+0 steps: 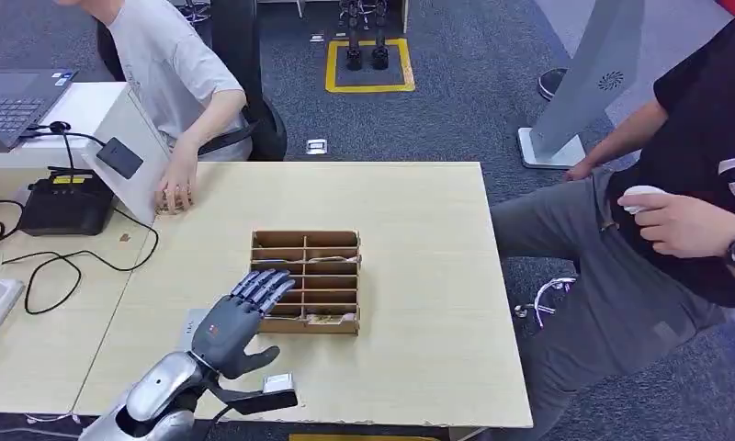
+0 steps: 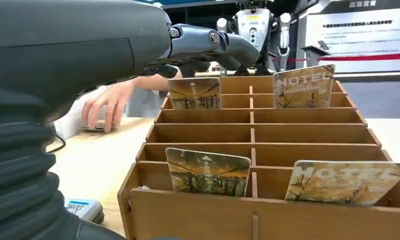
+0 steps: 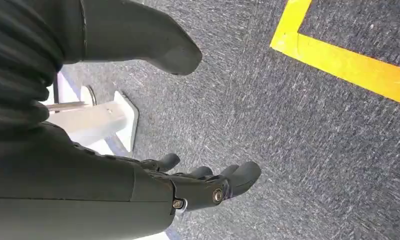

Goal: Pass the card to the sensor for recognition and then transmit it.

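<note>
Four cards [image 2: 208, 172] stand in the brown slotted box [image 1: 306, 280] on the table [image 1: 419, 276], and the left hand [image 1: 240, 317] hangs over the box's near left corner with fingers apart, holding nothing, while the right hand [image 3: 138, 192] hangs empty over the floor.

Left hand [image 1: 240, 317]: dark grey matt plastic fingers, silver glossy metal forearm behind, ribbed rubbery grey cover at wrist. Just beyond fingertips, card rack [image 1: 307, 280]: thin brown plywood, matt, darker cut edges. Cards [image 2: 208, 171] in rack: smooth, slight sheen, printed sepia artwork. Table [image 1: 419, 294] under hand: pale wood-look laminate, smooth, matt. Right hand [image 3: 203, 182]: same dark matt plastic, small bright metal screws at knuckles. Floor [image 3: 298, 130] beneath right hand: rough grey carpet, smooth yellow tape line [image 3: 338, 60] across it.
</note>
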### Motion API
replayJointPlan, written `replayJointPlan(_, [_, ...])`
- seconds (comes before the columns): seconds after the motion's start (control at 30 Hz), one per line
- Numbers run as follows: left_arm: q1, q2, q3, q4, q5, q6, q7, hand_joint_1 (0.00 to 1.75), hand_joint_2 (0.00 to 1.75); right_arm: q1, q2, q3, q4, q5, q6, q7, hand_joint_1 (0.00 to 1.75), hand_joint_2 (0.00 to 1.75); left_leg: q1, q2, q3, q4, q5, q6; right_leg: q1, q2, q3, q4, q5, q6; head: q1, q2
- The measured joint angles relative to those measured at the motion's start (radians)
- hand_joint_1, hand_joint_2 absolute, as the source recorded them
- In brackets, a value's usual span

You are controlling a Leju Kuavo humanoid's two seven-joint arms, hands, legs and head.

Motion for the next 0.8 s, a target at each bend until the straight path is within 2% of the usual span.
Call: replayJointPlan(0.8, [0.004,-0.057,0.001,0.038,-0.014,0.0,0.013,0.0,1.75,-0.001,0.003,0.0,0.0,0.012,0.0,0.003,0.0,1.75,0.0,0.0,0.0,0.0,0.0,0.0,0.0,0.0,0.0,0.0,0.0,0.0,0.0,0.0])
